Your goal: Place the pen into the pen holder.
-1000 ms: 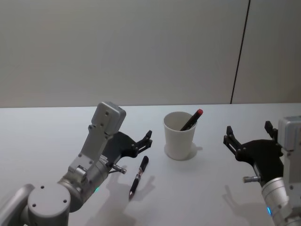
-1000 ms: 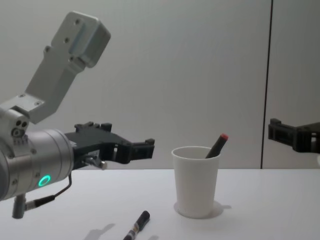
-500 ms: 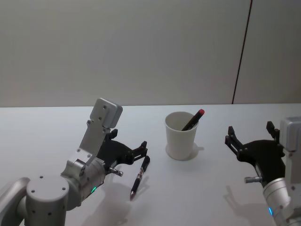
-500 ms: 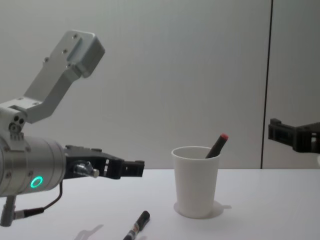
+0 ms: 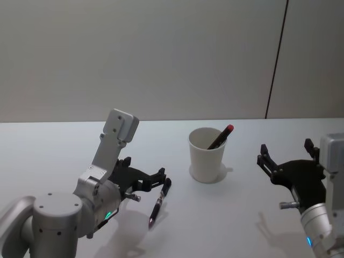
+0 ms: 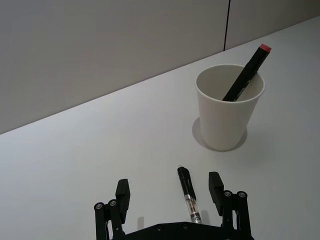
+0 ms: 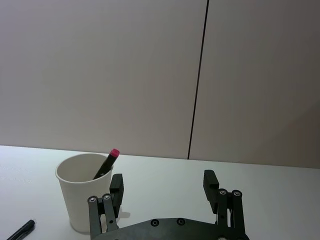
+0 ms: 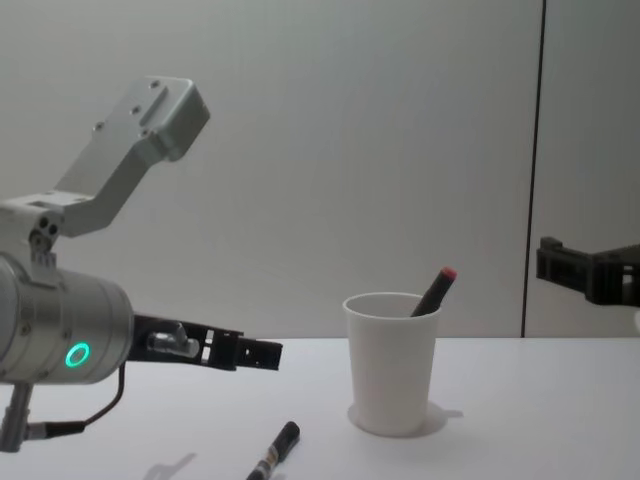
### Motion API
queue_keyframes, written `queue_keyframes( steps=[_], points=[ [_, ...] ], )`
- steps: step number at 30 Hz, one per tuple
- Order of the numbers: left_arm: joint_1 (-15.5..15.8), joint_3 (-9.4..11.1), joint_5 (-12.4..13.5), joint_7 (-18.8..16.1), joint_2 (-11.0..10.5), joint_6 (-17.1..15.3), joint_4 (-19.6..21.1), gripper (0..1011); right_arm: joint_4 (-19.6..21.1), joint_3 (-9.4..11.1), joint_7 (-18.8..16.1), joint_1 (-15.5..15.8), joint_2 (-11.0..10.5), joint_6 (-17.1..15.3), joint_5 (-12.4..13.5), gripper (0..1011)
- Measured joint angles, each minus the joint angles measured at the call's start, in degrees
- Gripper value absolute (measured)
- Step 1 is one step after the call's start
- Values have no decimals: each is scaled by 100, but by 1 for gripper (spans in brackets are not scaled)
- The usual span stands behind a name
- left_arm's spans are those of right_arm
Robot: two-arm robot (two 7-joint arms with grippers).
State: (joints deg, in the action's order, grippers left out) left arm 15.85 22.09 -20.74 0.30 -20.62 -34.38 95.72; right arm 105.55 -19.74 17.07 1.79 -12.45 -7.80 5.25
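Plain white desk (image 5: 48, 145). Standing upright on it: tapered white paper-cup pen holder (image 5: 206, 158). Slim black pen (image 5: 159, 202) lies flat nearby, not touching.

A first pen (image 5: 219, 137) leans inside the pen holder (image 5: 206, 158); a second pen (image 5: 158, 203) lies on the table (image 5: 54, 145), left of the holder and nearer the robot.

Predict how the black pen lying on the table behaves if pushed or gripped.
The slim black pen with a clear barrel looks round, so a sideways push would probably roll it. Straight and thin, it likely lifts stiff and light.
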Motion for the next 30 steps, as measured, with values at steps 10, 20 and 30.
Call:
queue_keyframes(
  steps=[10,20,30],
  points=[
    [60,-1,-39,-135,115,-378,16,1004,0,0,0,0,0,0,0,1002],
    [181,56,59,-202,286,-865,-60,1004,0,0,0,0,0,0,0,1002],
    [305,107,139,-252,469,-1482,-177,1004,-1,0,0,0,0,0,0,1002]
  ],
)
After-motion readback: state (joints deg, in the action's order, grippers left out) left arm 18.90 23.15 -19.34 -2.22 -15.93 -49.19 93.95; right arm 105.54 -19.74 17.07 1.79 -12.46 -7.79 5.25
